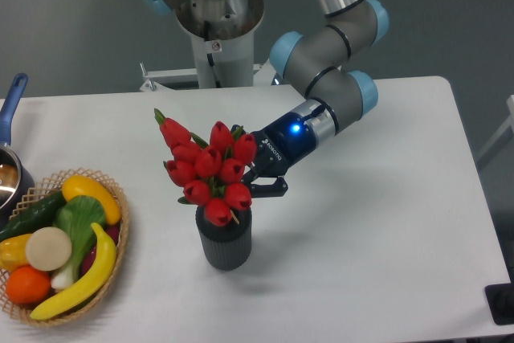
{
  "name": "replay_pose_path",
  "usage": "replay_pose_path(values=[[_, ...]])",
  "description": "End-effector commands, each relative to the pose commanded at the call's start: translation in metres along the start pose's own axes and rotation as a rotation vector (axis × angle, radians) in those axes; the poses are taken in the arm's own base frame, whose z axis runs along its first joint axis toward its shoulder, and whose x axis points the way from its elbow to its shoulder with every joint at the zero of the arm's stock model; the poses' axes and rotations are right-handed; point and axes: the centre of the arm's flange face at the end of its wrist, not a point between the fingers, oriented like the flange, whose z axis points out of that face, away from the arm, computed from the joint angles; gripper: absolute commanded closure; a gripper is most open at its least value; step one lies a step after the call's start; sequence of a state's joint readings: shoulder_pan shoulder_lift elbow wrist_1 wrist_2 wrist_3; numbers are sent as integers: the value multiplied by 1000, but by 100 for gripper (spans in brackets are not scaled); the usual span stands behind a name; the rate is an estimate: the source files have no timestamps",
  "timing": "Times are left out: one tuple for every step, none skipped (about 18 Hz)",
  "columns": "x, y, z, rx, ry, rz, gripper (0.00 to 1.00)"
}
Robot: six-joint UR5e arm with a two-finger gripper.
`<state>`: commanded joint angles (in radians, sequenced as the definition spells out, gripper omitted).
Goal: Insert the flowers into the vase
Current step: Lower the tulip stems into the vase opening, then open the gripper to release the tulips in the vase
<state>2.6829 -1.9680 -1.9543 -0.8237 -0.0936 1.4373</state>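
Right, quick notes:
Flowers: tied bunch of glossy red tulip buds (210, 170), smooth plastic look, a few green leaf tips poking out; the bunch leans up and to the left, its lowest bud right at the vase mouth; stems hidden.
Vase: short dark grey cylinder (225, 244), vertically ribbed sides, matte, upright on the worktop (377, 222), directly under the bunch.
Arm: grey tube segments with light blue joint caps, reaching down from the upper middle and bending left toward the bunch; wrist tilted down-left, blue light lit on the black wrist body.
Fingers: black gripper (259, 181) sits at the right side of the bunch, just above the vase rim; one dark fingertip (273, 188) shows right of the buds, the other is behind the flowers; cannot tell if they are clamped on the stems or apart.
Worktop: flat white, smooth.
Basket: woven wicker (117, 240), round, at the left edge, well apart from the vase; holds toy fruit and vegetables incl. a yellow banana (84, 275) and an orange (28, 284).
Pot: blue handle (11, 102) at the far left edge, mostly cut off.
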Motion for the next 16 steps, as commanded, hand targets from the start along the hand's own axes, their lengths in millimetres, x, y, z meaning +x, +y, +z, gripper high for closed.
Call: replay_pose_path(values=[[-1,3,0,0,-1,-2,74],[-2,7,-1,0,-1,2,74],[-3,9,-1,0,-2,8,74],[-4,11,-1,-1,-2,8,74],[-4,14,-1,-1,-3,2,74],[-3,16,-2,-3,-3,-1,74],[-2,20,-2,-6,-4,-6,74],[-2,22,-2,-15,-5,-9,74],[-2,23,-2,-30,-7,-9,74],[-2,24,-2,-35,-7,-11,74],[-2,25,-1,-35,-6,-12,74],[-2,26,-1,-36,-6,-14,74],[-2,28,-2,-38,-7,-17,74],[-3,29,-2,-38,-7,-18,74],[-3,29,-2,-38,-7,-18,74],[-4,30,-2,-38,-7,-21,74]])
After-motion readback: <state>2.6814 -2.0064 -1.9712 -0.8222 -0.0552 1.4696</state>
